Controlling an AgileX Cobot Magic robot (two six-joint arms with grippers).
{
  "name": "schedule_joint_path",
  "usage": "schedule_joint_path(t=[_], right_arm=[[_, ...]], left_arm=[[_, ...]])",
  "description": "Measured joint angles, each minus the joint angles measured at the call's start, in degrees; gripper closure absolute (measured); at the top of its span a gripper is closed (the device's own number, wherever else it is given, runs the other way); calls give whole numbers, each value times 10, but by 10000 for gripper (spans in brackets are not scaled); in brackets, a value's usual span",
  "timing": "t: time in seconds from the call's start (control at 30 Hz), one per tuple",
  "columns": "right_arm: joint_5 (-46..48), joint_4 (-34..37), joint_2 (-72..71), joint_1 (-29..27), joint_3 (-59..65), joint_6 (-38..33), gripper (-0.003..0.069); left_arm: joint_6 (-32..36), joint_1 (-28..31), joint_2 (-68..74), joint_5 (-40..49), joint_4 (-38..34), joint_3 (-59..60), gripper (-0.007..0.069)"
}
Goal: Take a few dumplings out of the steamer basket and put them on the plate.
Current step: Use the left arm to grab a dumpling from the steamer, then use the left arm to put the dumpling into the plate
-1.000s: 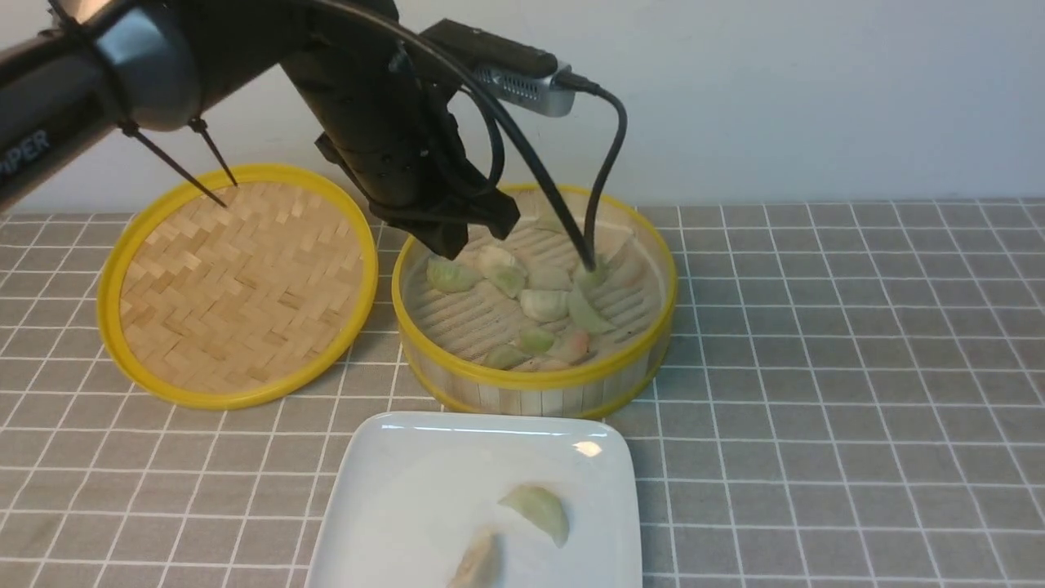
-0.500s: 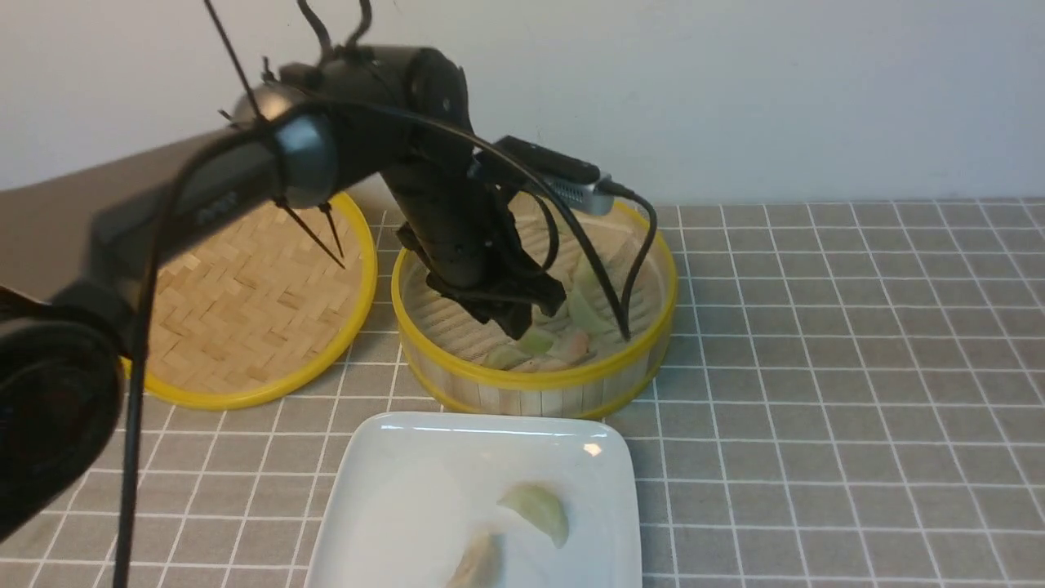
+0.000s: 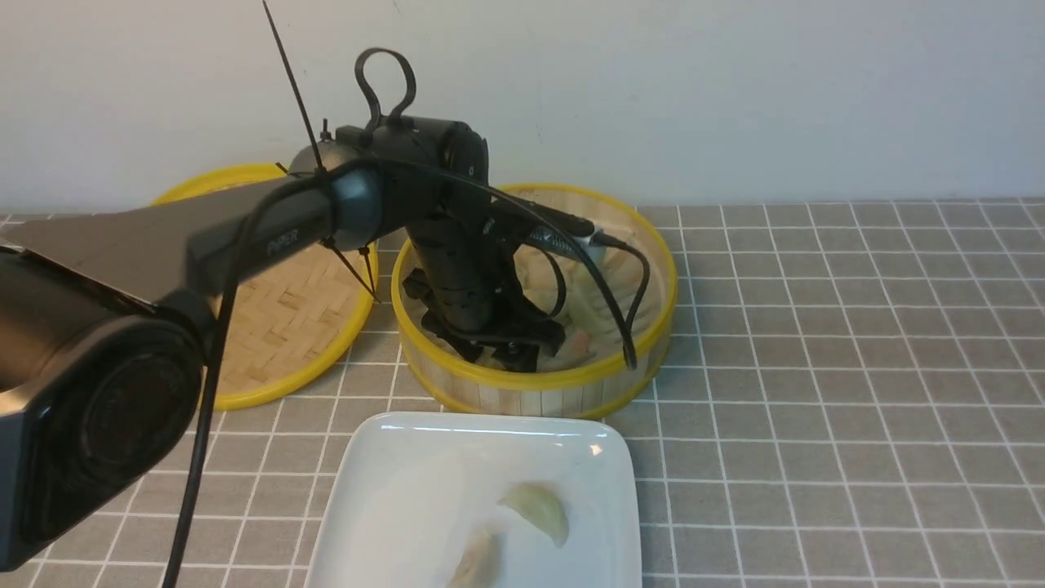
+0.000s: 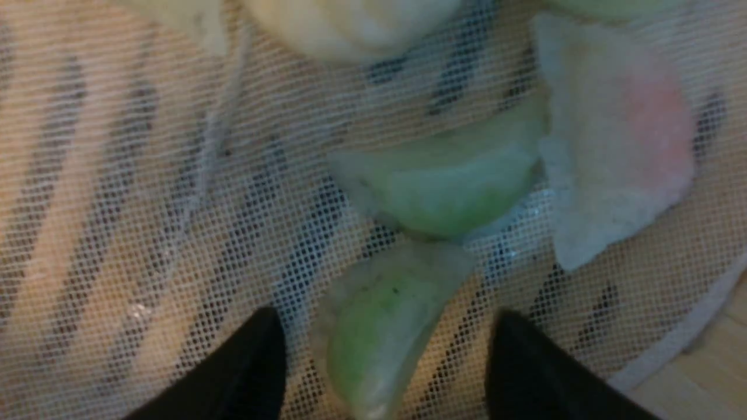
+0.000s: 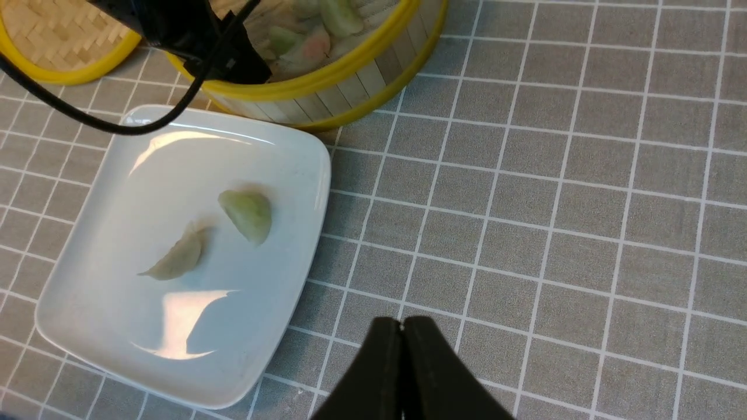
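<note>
The steamer basket (image 3: 535, 380) stands mid-table with several dumplings on its mesh-lined floor. My left gripper (image 3: 502, 356) is down inside it near the front wall, open. In the left wrist view the left gripper (image 4: 388, 315) straddles a pale green dumpling (image 4: 373, 332) without touching it. A second green dumpling (image 4: 449, 186) and a pink-tinged one (image 4: 618, 151) lie just beyond. The white plate (image 3: 408, 490) in front of the basket holds a green dumpling (image 3: 537, 508) and a whitish one (image 3: 478, 563). My right gripper (image 5: 401, 324) is shut and empty above the cloth beside the plate (image 5: 117, 280).
The woven yellow-rimmed lid (image 3: 269, 327) leans against the wall to the left of the basket, partly behind my left arm. A grey checked cloth (image 3: 816, 367) covers the table. The left arm's cable (image 3: 629, 327) loops down in front of the basket's rim.
The left arm has dropped into the basket and moved toward its front wall. Its jaws have gone from shut to open. The right gripper has stayed shut.
</note>
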Motion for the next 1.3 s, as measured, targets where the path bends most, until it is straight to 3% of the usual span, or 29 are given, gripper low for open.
schedule_joint_path(t=[0.07, 0.27, 0.6, 1.03, 1.3], right_arm=[[0, 0, 0, 0, 0, 0, 673], [0, 1, 0, 0, 0, 0, 673], [10, 2, 0, 0, 0, 0, 673], [10, 11, 0, 0, 0, 0, 673], [5, 13, 0, 0, 0, 0, 673]], left_arm=[[0, 0, 1, 0, 2, 0, 220], [-2, 0, 2, -1, 9, -1, 463], [-3, 6, -43, 15, 11, -18, 461], [3, 11, -130, 129, 19, -67, 461], [0, 9, -222, 129, 19, 46, 461]])
